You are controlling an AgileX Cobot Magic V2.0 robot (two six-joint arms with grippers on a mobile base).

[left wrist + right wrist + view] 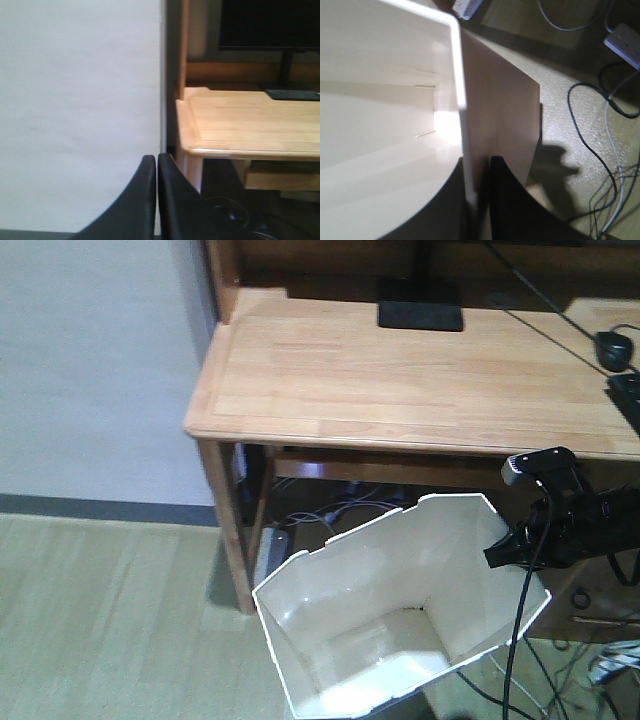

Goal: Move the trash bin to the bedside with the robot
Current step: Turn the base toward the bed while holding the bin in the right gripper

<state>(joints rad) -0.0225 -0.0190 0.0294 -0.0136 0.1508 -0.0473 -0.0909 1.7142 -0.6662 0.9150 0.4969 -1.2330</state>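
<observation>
Gripping the trash bin (pixel 370 610) with the right gripper (pixel 477 165): one black finger sits inside the wall, the other outside, pinched across the white rim. The wrist view shows the cream interior on one side of the rim and the bin's outer face on the other.

Bin position: on the floor side of the desk (pixel 400 380), just in front of its front edge and below the top, right of the desk's left leg. It is tilted, mouth facing up and towards the front camera. Its base shows only through the open mouth, so I can't tell whether it touches the floor (pixel 100 620).

The right arm comes in from the desk's right end, with its grey-topped camera module (pixel 535 465) just under the desk edge and a black cable hanging down past the bin rim.

Left gripper (pixel 155 159): fingers pressed together, nothing between them, pointing at the white wall (pixel 75 100) just left of the desk's left corner.

On the desk: a black monitor base (pixel 420 315) at the back and a mouse (pixel 613 348) at the right end. Loose cables (pixel 600 125) lie on the floor under the desk, beside the bin.
</observation>
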